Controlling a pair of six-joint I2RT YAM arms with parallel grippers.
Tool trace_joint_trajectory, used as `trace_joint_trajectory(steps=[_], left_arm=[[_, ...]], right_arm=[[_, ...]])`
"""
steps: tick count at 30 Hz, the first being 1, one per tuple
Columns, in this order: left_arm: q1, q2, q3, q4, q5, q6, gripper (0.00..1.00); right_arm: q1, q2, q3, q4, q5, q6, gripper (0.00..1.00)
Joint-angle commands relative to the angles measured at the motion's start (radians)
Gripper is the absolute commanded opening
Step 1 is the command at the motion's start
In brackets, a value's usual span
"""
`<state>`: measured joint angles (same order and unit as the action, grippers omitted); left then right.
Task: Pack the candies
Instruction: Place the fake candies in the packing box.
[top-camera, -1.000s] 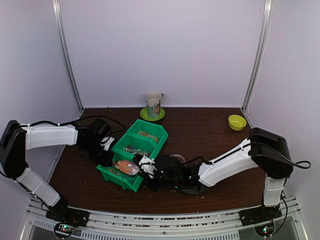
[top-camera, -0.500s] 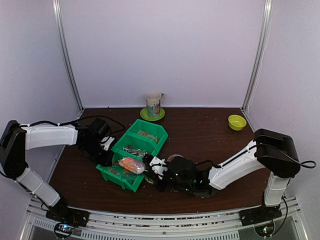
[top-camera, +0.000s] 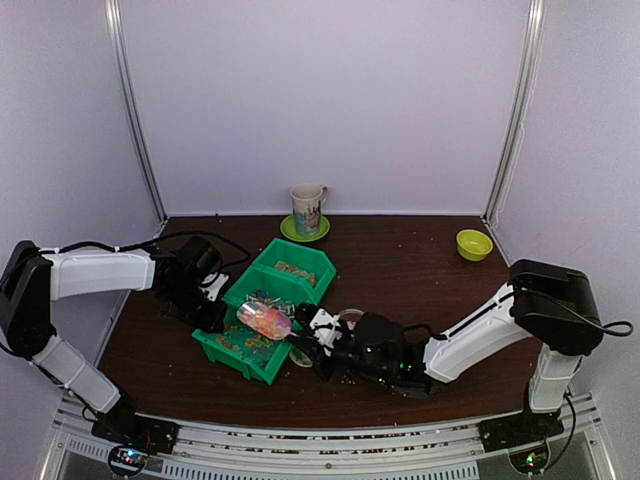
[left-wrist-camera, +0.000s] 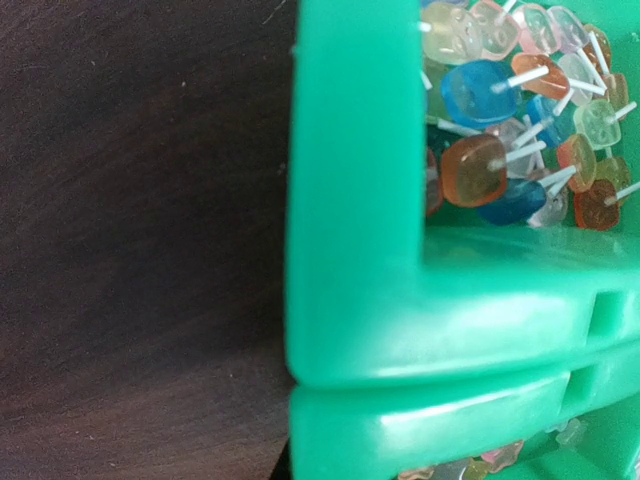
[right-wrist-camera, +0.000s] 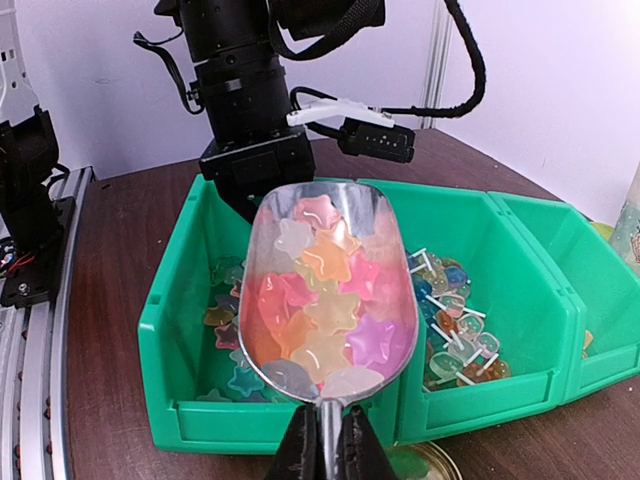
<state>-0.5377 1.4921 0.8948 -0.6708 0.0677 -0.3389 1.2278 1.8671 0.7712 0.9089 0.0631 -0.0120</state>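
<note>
A metal scoop (right-wrist-camera: 325, 290) heaped with star-shaped candies (right-wrist-camera: 330, 265) in pink, orange, yellow and purple hovers over the nearest green bin (right-wrist-camera: 170, 330). My right gripper (right-wrist-camera: 323, 450) is shut on the scoop's handle; in the top view the scoop (top-camera: 265, 320) sits just left of this gripper (top-camera: 303, 335). More star candies (right-wrist-camera: 228, 345) lie on that bin's floor. My left gripper (top-camera: 212, 308) is at the bin's far-left wall, shut on it. Its fingers are hidden in the left wrist view, which shows the green wall (left-wrist-camera: 360, 300) close up, lollipop candies and the dark table top.
The middle bin (right-wrist-camera: 520, 300) holds lollipop candies (left-wrist-camera: 500, 150); a third bin (top-camera: 295, 262) adjoins it. A round tan lid (right-wrist-camera: 440, 465) lies on the table below the scoop. A mug on a green saucer (top-camera: 308, 208) and a yellow-green bowl (top-camera: 474, 243) stand at the back.
The right gripper has lifted the filled scoop a little up and away over the near bin, and its arm has shifted right. The left arm has not moved.
</note>
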Motion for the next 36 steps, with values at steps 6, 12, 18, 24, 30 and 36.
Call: trace_joint_trajectory(steps=[6, 12, 18, 24, 30, 36], left_arm=[[0.007, -0.053, 0.058, 0.101, 0.043, -0.004, 0.00], [0.006, -0.053, 0.059, 0.101, 0.049, -0.005, 0.00], [0.007, -0.063, 0.059, 0.099, 0.045, -0.005, 0.00], [0.008, -0.061, 0.059, 0.095, 0.038, -0.007, 0.00], [0.011, -0.055, 0.060, 0.089, 0.030, -0.006, 0.00], [0.012, -0.047, 0.061, 0.088, 0.024, -0.006, 0.00]], right_arm=[[-0.006, -0.126, -0.024, -0.032, 0.078, -0.014, 0.00], [-0.034, -0.258, -0.079, -0.199, 0.119, 0.016, 0.00], [-0.059, -0.438, -0.140, -0.436, 0.192, 0.060, 0.00], [-0.059, -0.587, -0.158, -0.689, 0.243, 0.106, 0.00], [-0.060, -0.677, -0.178, -0.875, 0.266, 0.171, 0.00], [-0.060, -0.712, -0.190, -0.989, 0.273, 0.222, 0.00]])
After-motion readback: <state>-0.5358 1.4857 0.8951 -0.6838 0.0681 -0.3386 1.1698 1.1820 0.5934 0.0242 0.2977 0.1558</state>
